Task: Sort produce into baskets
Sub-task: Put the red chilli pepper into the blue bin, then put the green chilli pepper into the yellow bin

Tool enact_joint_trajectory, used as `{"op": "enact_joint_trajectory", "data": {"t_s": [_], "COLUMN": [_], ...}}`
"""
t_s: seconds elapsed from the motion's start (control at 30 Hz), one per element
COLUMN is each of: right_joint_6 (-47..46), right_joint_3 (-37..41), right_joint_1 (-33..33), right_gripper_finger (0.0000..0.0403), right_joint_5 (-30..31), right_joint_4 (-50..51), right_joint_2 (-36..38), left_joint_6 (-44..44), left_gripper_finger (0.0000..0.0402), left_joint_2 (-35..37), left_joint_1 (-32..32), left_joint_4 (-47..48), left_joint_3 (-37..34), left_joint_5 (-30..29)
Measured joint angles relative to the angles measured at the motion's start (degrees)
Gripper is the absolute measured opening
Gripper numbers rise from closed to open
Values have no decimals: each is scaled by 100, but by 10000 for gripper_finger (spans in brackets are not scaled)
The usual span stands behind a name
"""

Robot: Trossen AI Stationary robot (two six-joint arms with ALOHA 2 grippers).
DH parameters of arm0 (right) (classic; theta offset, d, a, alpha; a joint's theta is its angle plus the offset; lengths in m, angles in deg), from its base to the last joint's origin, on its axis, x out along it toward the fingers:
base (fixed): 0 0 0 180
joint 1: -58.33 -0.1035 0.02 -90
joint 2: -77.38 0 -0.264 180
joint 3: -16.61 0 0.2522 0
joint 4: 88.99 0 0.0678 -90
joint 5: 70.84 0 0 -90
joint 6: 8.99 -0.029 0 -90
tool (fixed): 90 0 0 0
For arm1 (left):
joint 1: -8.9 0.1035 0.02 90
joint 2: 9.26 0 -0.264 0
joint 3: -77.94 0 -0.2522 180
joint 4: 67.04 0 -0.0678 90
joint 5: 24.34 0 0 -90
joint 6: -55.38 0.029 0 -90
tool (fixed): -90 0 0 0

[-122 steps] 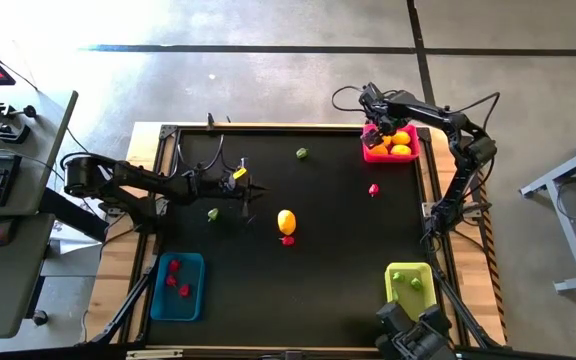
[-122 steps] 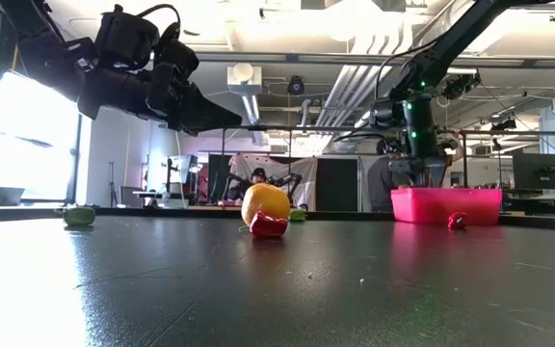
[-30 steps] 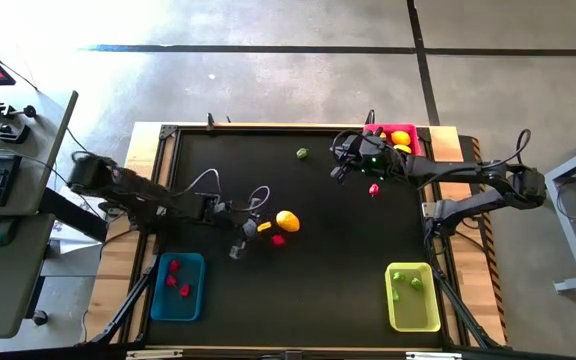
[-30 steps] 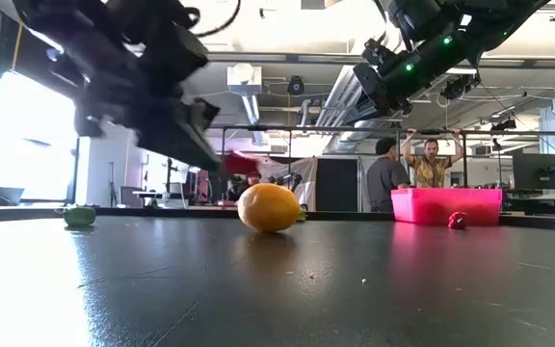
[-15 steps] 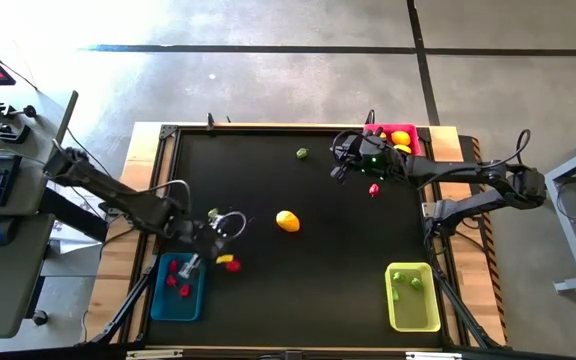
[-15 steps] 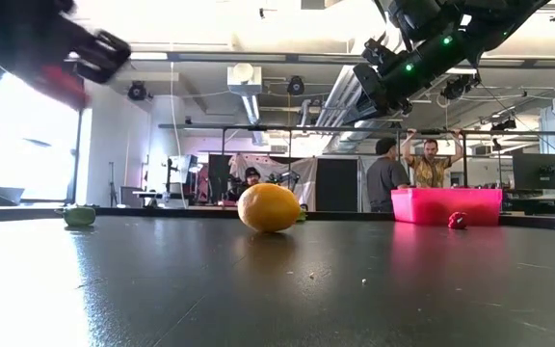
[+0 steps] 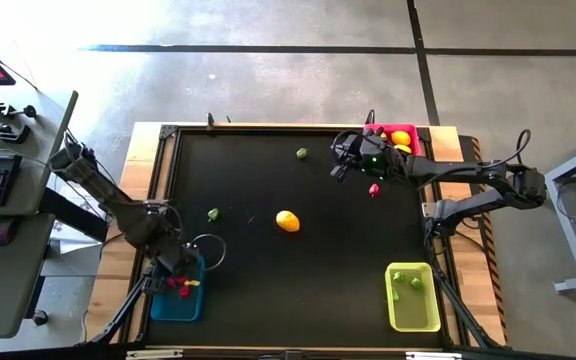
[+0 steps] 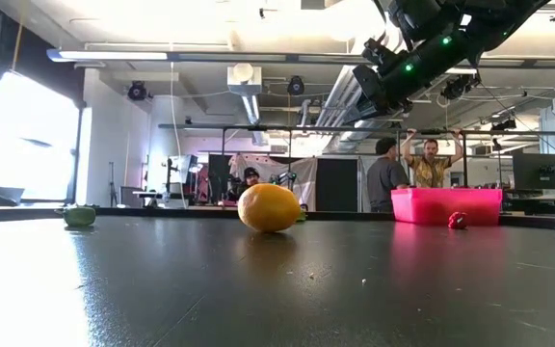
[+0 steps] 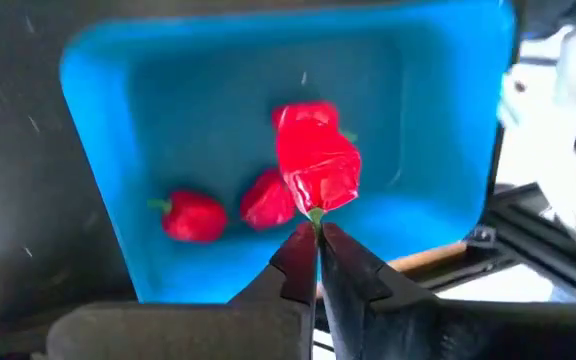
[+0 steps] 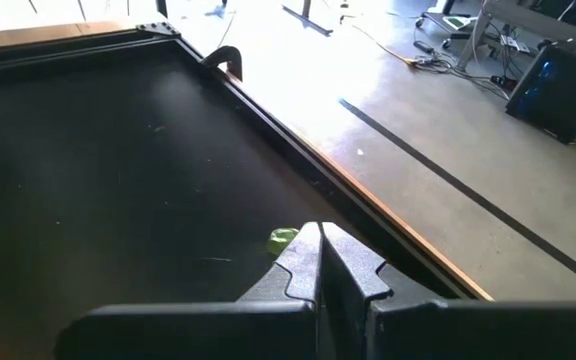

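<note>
Seen from above, a black table [image 7: 298,270] stands on a grey concrete floor, a desk with a keyboard to one side. The left gripper [image 7: 180,283] hangs over the blue basket [image 7: 178,300] at the near left corner, with red pieces showing beneath it. The right gripper [image 7: 340,160] hovers beside the pink-red basket [image 7: 380,133] at the far right corner, just by a small red piece [image 7: 373,189]. A yellow lemon [image 7: 287,221] lies mid-table, a green piece [image 7: 213,214] to its left and another green piece [image 7: 302,153] farther back. The yellow-green basket [image 7: 412,312] sits near right, holding green pieces.

At table height, the lemon [image 8: 269,207] rests in front of a workshop where people stand; the pink-red basket [image 8: 446,204] is at right.

The left wrist camera shows fingers closed on the green stem of a red pepper [image 9: 314,167], held above three more red peppers [image 9: 194,215] in the blue basket [image 9: 118,120].

The right wrist camera shows fingers pressed together, holding nothing, a green piece [image 10: 283,238] beyond them.
</note>
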State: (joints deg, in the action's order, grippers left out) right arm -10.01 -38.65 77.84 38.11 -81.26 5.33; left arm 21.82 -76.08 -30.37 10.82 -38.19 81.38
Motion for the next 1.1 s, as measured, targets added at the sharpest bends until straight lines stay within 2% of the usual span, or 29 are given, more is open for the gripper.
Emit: {"op": "enact_joint_trajectory", "data": {"t_s": [0.13, 0.43, 0.87, 0.97, 1.1], "right_joint_6": [0, 98, 101, 99, 90], "right_joint_3": [0, 0, 0, 0, 0], "right_joint_1": [0, 0, 0, 0, 0], "right_gripper_finger": [0, 0, 0, 0, 0], "right_joint_5": [1, 1, 1, -1, -1], "right_joint_4": [1, 8, 64, 64, 64], "right_joint_2": [0, 0, 0, 0, 0], "left_joint_6": [-76, -186, -435, -384, 209], "left_gripper_finger": [0, 4, 86, 85, 59], "left_joint_2": [-2, -3, -2, 9, 75], "left_joint_1": [-29, -29, 43, 198, 654], "left_joint_4": [1, -93, -83, -94, -208], "left_joint_3": [-324, -627, -523, -249, 132], "left_joint_5": [205, 130, -145, -530, -1113]}}
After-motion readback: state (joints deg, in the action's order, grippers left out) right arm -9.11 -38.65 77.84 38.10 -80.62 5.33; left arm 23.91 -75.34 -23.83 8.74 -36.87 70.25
